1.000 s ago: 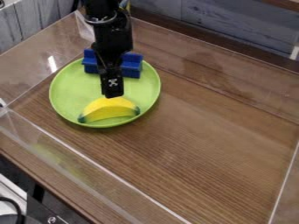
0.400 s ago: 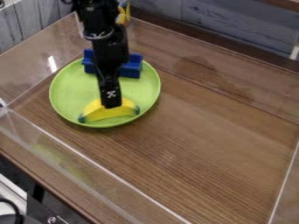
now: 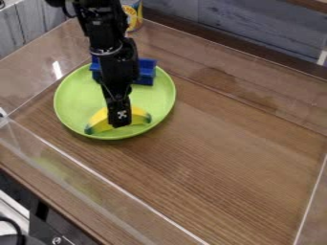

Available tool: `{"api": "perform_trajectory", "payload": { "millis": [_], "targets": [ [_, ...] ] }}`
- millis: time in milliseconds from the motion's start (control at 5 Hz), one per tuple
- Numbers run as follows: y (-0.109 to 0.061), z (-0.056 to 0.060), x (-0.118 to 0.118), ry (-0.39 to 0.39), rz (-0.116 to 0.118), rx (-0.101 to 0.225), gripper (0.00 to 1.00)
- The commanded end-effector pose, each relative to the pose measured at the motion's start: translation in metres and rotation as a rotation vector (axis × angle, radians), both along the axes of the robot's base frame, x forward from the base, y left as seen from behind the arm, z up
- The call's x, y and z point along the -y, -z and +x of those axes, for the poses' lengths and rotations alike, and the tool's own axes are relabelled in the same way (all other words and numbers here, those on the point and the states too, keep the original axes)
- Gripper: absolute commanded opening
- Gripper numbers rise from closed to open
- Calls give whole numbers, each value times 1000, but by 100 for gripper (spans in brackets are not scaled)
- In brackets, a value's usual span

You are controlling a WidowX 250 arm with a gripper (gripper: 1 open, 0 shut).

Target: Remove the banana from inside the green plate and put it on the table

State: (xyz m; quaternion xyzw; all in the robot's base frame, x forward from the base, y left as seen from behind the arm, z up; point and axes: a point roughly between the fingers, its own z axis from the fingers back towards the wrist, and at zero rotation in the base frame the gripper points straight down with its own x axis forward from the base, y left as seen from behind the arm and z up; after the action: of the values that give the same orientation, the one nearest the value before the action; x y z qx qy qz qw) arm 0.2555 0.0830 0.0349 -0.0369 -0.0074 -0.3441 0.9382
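The banana (image 3: 99, 121) lies at the front edge of the green plate (image 3: 75, 94), near the table's (image 3: 230, 144) left side. My gripper (image 3: 119, 119) points straight down and has come right onto the banana's middle, so its black fingers (image 3: 119, 103) cover much of the fruit. Only the banana's yellow ends and their dark tips show. From this angle the fingers read as a single dark column, and I cannot make out whether they are closed on the banana.
A blue rectangular block (image 3: 144, 71) rests on the plate's far side, behind the arm. Clear acrylic walls (image 3: 153, 206) run round the tabletop. Bare wood lies to the right of the plate.
The gripper has dropped from above the plate's centre down and forward onto the banana. The banana, plate and blue block have stayed where they were.
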Motion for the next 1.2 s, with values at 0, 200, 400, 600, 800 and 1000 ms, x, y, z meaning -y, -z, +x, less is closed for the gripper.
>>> {"api": "perform_trajectory", "payload": {
  "millis": [0, 200, 400, 600, 800, 1000],
  "targets": [
    [-14, 12, 1, 0, 14, 42, 0],
    [-23, 20, 2, -7, 18, 42, 0],
    [-23, 20, 8, 8, 17, 43, 0],
    [-23, 21, 15, 27, 15, 43, 0],
    [-16, 18, 7, -25, 12, 41, 0],
    [-9, 16, 0, -76, 8, 40, 0]
  ]
}}
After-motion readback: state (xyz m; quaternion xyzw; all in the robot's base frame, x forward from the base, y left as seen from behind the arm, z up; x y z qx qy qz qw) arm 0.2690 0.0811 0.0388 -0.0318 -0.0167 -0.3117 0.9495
